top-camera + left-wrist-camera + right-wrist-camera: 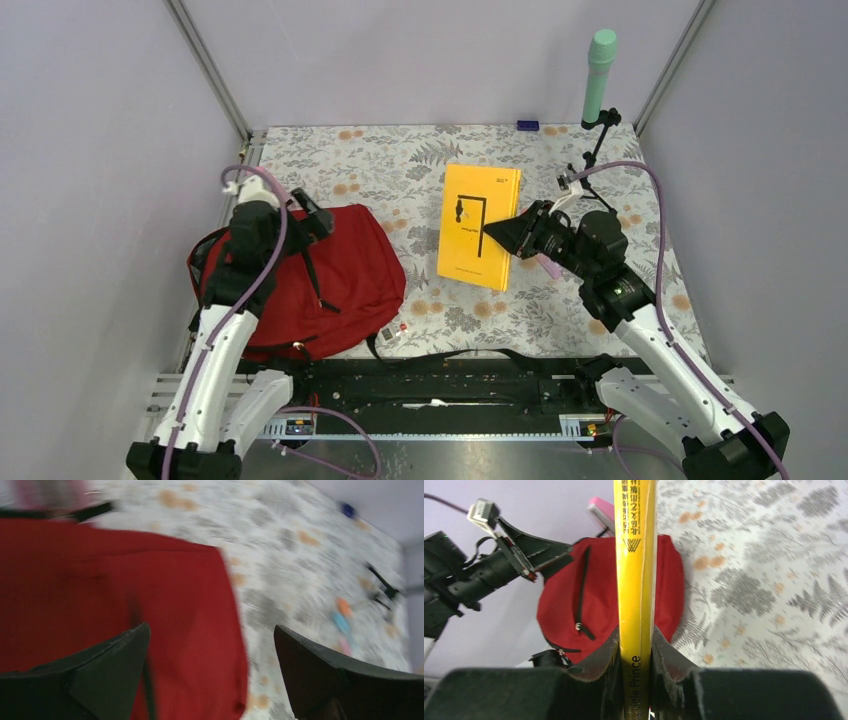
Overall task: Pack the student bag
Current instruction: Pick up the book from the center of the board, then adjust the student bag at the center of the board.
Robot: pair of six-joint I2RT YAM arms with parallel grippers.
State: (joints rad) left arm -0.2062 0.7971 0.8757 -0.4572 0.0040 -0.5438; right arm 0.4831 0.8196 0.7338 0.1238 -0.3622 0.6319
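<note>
Lilac walls on three sides; a table under a fern-and-flower cloth (380,160). The red backpack (345,285) lies flat at the left of the cloth, near the front edge, straps trailing toward the arms' bases; a yellow book (478,225) hangs in the air above mid-table, well apart from it. The right gripper (636,642) pinches the book by its spine, fingers (606,655) pressed on both covers; the book is clear of the cloth. The left gripper (211,629) hangs over the bag's far end, jaws spread wide, holding nothing.

Step in hand, as I read it: get the book across & into the bag. The zip (583,595) looks shut, tho the left wrist view is too blurred to be sure; if so, the bag needs opening first. Best approach, imo: left gripper takes the zip pull or the lip & holds the mouth up; right arm carries the book low, free edge first, at a shallow angle. The grip is on one edge only, so the far side may sag or swing; go slow; let go only once most of the book is inside.
</note>
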